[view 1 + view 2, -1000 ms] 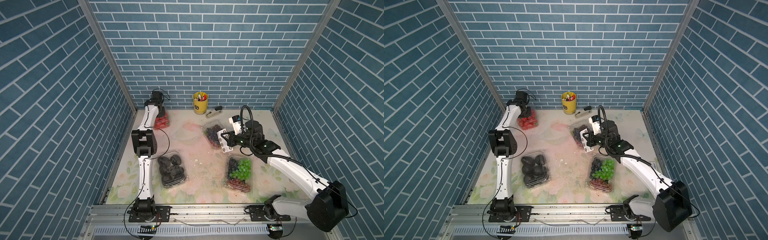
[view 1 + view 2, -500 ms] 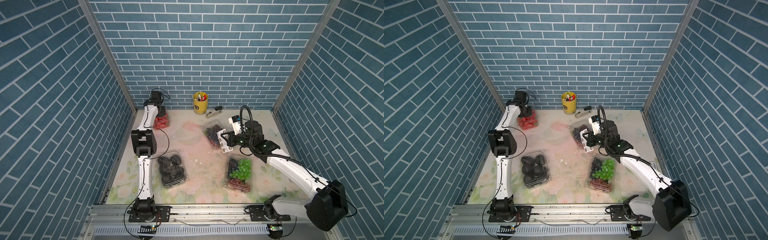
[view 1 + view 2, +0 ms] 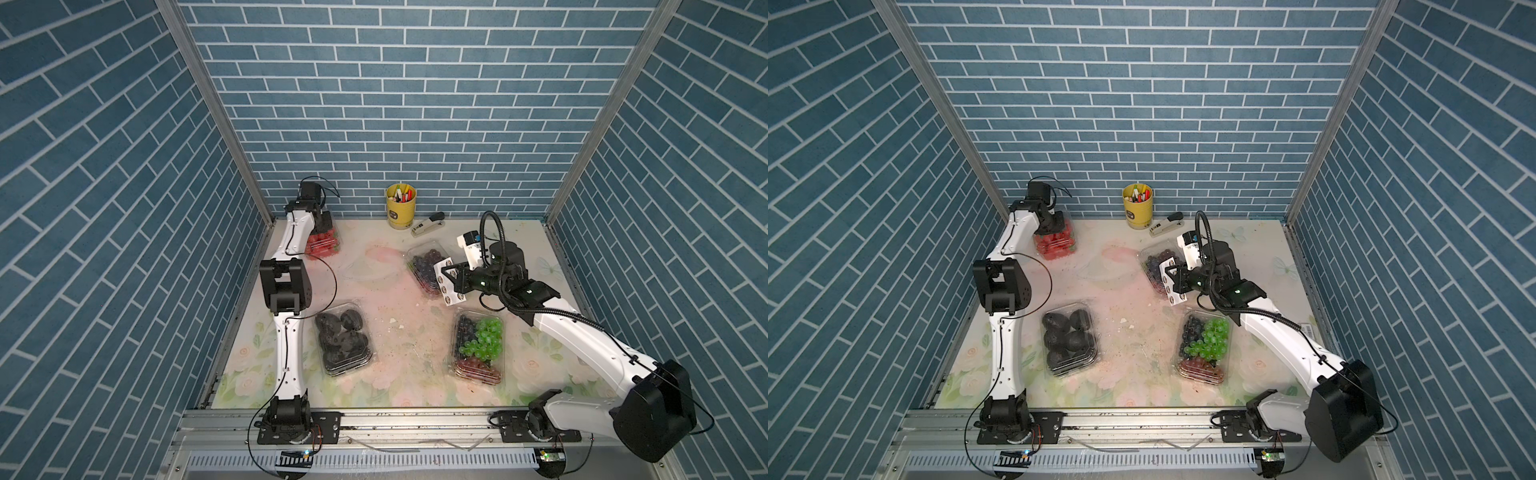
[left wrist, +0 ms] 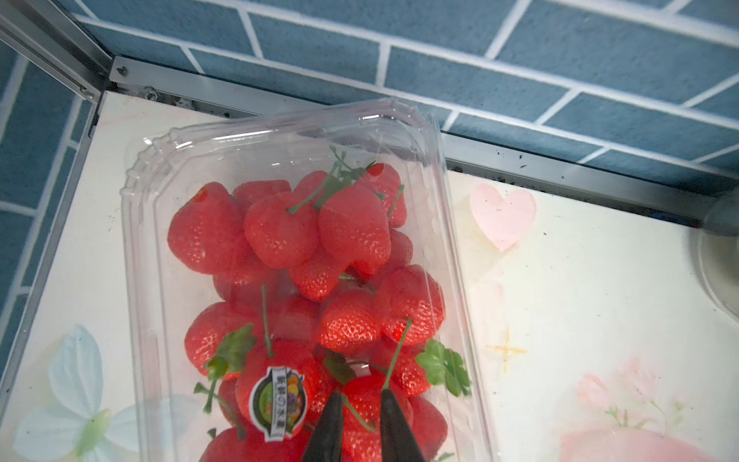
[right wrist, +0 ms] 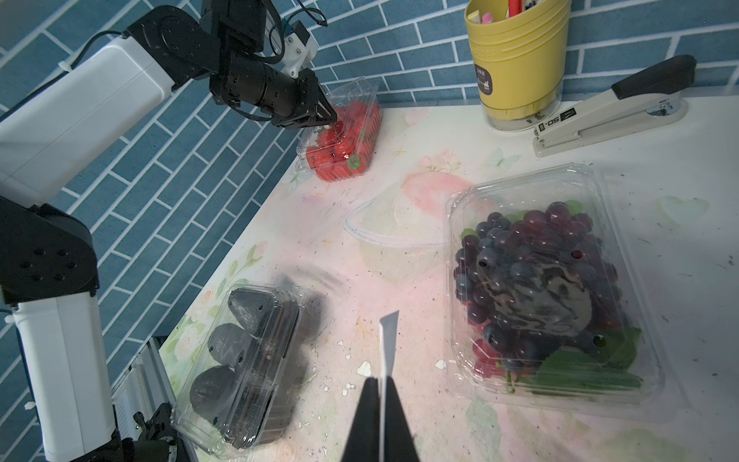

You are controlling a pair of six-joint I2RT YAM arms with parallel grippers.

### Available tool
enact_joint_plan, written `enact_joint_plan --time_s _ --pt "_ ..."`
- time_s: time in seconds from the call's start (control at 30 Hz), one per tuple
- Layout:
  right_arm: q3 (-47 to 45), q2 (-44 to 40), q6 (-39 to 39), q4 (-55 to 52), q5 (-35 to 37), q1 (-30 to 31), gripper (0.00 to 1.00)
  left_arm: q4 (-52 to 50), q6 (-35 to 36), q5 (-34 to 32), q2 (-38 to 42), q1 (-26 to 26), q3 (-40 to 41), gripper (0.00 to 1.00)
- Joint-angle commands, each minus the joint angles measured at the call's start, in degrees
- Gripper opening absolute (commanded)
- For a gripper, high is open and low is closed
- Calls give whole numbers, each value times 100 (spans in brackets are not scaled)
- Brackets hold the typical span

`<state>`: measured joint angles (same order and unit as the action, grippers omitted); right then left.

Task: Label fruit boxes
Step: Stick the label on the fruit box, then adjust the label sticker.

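Observation:
The strawberry fruit box (image 4: 280, 248) stands in the back left corner and carries a round sticker (image 4: 278, 402) on its lid. My left gripper (image 4: 360, 394) hovers just over that lid beside the sticker, narrowly open with nothing between the fingers. My right gripper (image 5: 382, 380) is shut on the white sticker sheet (image 3: 446, 282), held above the table next to the dark purple grapes box (image 3: 426, 262). The black fruits box (image 3: 343, 338) lies front left. The mixed grapes box (image 3: 478, 347) lies front right.
A yellow pen cup (image 3: 401, 205) and a stapler (image 3: 428, 224) stand by the back wall. A pale printed pattern (image 5: 396, 236) lies mid-table between the strawberry and purple grape boxes. Brick walls close in on three sides.

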<state>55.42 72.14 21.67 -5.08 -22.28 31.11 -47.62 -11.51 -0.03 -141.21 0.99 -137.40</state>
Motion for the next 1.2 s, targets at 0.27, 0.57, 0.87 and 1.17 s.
enact_joint_plan --time_s 0.27,0.57,0.87,1.17 --pt "-93 -151 4 113 5 -10 0 442 -494 666 1819 -81 1241 33" --pt "-137 -423 133 255 -81 -26 0 2388 -1392 1880 4219 -707 4414 42" --pt "-303 -646 985 1188 -650 -256 0 4573 -2561 2424 6086 -2015 6833 47" --pt "-564 -715 2178 3023 -1047 -308 0 6433 -3291 2837 6643 -2980 7795 58"
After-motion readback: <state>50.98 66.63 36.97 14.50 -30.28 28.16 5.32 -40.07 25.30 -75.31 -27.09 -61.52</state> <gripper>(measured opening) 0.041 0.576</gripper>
